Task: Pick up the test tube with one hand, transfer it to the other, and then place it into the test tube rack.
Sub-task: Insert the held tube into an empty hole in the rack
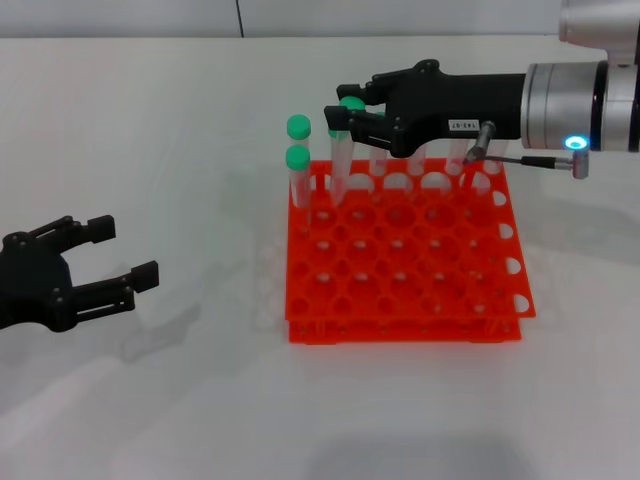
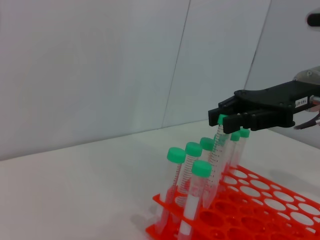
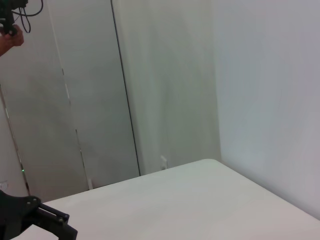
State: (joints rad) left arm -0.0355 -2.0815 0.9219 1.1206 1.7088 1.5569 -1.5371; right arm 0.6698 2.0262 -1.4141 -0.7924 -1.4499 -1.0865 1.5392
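Head view: right tool (image 1: 345, 118) grips the clear, green-capped test tube (image 1: 341, 160) over the orange rack (image 1: 405, 290); left tool (image 1: 112, 262) open.

Upright green-capped tubes (image 1: 297, 160) are crowding the test tube rack (image 1: 405, 260) along its far row; open worktop (image 1: 200, 400) is lying between it and the left edge.
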